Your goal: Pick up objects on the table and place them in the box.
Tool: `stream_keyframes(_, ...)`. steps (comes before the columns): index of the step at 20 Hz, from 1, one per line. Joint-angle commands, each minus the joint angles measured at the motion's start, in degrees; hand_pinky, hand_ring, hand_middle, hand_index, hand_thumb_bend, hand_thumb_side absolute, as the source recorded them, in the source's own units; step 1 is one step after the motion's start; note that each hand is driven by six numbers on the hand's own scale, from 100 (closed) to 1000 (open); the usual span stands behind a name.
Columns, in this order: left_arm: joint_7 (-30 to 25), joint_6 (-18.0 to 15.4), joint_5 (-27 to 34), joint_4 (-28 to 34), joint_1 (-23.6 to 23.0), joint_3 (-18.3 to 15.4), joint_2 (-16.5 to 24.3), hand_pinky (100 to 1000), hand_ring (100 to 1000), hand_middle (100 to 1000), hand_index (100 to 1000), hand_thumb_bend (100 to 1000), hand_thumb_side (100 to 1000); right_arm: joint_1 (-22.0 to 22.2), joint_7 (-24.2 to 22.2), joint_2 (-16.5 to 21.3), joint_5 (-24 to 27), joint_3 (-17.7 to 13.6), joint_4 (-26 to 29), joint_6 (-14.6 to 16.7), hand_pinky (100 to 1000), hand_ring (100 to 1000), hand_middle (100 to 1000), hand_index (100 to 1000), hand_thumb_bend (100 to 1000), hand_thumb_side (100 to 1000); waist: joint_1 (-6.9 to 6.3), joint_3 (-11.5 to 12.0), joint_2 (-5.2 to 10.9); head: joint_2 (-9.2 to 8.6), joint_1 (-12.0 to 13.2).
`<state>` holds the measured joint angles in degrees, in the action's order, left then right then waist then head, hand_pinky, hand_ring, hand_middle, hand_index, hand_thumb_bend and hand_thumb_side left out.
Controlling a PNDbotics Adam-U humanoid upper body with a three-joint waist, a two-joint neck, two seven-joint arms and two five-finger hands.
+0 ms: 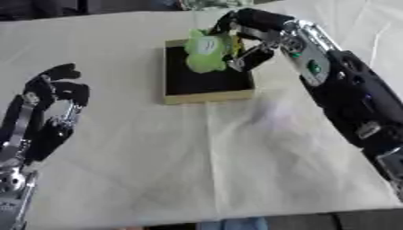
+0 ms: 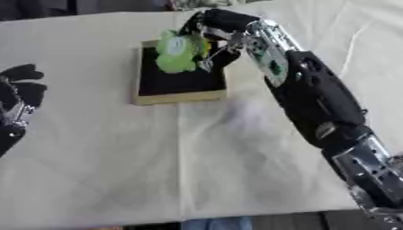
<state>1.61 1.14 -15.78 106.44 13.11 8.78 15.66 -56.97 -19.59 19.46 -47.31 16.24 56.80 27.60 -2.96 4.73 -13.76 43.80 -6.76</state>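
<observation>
the right robot hand [image 1: 250,38] has its fingers curled round a green soft toy [image 1: 206,53], holding it over the dark inside of the box [image 1: 206,96] on the cloth-covered bench [image 1: 236,161]; the left robot hand [image 1: 55,96] rests low left, fingers relaxed, holding nothing

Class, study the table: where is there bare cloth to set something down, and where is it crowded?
Bare cloth stretches from the box to the near edge, between the left hand and the right arm. A strip left of the box is free too. It is crowded over the box, where the right hand holds the green toy.
</observation>
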Motion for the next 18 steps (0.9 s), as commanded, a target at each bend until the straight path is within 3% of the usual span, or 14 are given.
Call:
stream_keyframes(1,-0.3,-0.1,0.3,1.4,0.8,0.1,0.3,709,718,734,864,384,734,-1.2,0.5,-0.7,-2.0,-0.9,-1.8,0.4,792,658,520,637,100,100,0.11,0.2,1.12,0.32,-0.2)
stream_keyframes(12,-0.4,-0.1,0.3,1.4,0.9,0.1,0.3,710,718,734,864,385,735,-0.7,3.0,-2.4,-6.2,-4.2,-8.3,-2.3,790,691,625,800,100,187,0.13,0.5,1.2,0.32,-0.2)
stream_keyframes(18,-0.5,-0.1,0.3,1.4,0.9,0.1,0.3,710,718,735,864,386,735,-0.8,6.5,-2.2,-8.1,-4.8,-8.8,-4.9,815,757,793,926,255,344,0.29,0.6,1.24,0.32,-0.1)
